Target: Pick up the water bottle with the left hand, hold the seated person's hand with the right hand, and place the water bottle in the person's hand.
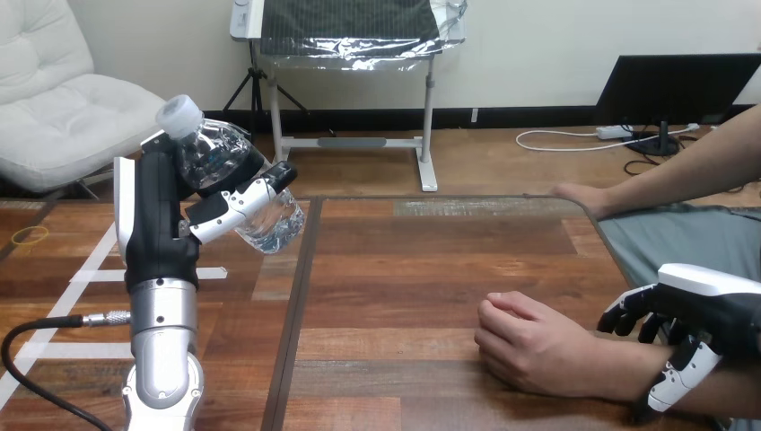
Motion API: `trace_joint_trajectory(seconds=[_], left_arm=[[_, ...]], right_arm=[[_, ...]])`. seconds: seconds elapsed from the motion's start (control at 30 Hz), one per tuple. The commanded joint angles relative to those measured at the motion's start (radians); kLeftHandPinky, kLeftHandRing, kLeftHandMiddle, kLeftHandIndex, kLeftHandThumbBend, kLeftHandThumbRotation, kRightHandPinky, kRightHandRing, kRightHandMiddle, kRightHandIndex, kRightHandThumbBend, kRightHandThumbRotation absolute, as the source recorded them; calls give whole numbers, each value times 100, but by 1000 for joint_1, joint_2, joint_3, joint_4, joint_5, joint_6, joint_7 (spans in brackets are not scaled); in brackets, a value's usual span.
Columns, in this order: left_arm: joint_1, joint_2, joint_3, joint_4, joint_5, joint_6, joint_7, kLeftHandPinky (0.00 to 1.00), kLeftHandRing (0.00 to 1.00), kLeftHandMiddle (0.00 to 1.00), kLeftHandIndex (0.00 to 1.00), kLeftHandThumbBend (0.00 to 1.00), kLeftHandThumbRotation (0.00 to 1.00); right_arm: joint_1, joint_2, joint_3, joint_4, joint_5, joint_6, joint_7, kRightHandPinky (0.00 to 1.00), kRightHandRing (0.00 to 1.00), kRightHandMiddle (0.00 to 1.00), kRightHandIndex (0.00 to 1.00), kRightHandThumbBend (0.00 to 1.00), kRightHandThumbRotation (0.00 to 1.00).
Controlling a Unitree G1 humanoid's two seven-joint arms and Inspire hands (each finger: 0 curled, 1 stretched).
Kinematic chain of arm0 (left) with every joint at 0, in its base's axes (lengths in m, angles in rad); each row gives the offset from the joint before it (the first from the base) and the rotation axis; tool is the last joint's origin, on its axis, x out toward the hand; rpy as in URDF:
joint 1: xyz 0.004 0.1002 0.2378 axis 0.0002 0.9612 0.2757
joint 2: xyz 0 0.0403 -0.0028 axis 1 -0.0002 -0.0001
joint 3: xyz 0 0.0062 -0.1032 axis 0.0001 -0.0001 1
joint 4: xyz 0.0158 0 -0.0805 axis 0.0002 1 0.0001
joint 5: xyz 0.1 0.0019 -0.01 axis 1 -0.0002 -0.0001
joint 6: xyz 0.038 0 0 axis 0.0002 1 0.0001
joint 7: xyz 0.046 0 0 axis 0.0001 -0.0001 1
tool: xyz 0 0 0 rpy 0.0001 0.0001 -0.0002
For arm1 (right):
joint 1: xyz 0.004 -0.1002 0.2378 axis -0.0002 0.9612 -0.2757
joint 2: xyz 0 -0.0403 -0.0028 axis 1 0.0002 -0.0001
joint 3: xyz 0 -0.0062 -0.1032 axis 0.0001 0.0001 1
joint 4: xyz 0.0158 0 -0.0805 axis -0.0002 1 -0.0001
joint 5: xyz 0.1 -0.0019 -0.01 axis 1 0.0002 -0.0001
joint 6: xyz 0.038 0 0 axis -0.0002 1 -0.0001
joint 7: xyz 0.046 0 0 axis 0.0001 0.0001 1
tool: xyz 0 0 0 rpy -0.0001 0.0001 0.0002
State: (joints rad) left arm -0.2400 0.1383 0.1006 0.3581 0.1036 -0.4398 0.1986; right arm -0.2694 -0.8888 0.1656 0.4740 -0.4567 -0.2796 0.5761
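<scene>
The clear, crinkled plastic water bottle (235, 180) with its white cap (179, 115) was off the table, raised in the air above the table's left part. It was tilted so that the cap pointed up and toward the left edge while its base leaned toward the table's middle. The robot's left hand (154, 224), black with white shells, held it: the thumb lay across the front of the bottle's body, the fingers behind it, and the silver forearm (163, 332) rose upright from the near-left corner. Below lay the brown wooden plank table (404, 269), with white tape lines (90, 275) across its left part and a small yellow ring (30, 235) by its left edge. Toward the near-right corner the person's hand (529, 346) rested on the wood as a loose fist, knuckles toward the table's middle, well apart from the bottle. The robot's right hand (718, 310) sat over that hand's wrist, its fingers (628, 314) curled down on the wrist's far side and its white thumb (682, 375) lying across the near side, so the wrist was clasped between them. The person's other hand (581, 196) rested at the table's far edge, near the far-right corner.
</scene>
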Motion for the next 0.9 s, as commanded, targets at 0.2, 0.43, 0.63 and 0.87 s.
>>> trace_joint_trajectory(seconds=[0.2,0.43,0.63,0.87], left_arm=[[-85,5,11,-36,-10,-5,3,27,33,39,42,62,0],[-85,7,12,-31,-7,-17,8,27,33,38,42,62,0],[-84,9,13,-28,-5,-21,9,27,32,38,42,62,0],[-82,6,15,-38,-8,-11,10,27,32,38,42,62,0]], right_arm=[[-37,66,82,83,-40,-6,-6,61,75,79,77,100,21],[-59,73,103,117,-52,9,7,59,71,77,75,100,21],[-79,78,127,143,-70,32,19,58,69,77,74,100,22],[-90,87,135,168,-66,32,25,55,65,73,71,100,22]])
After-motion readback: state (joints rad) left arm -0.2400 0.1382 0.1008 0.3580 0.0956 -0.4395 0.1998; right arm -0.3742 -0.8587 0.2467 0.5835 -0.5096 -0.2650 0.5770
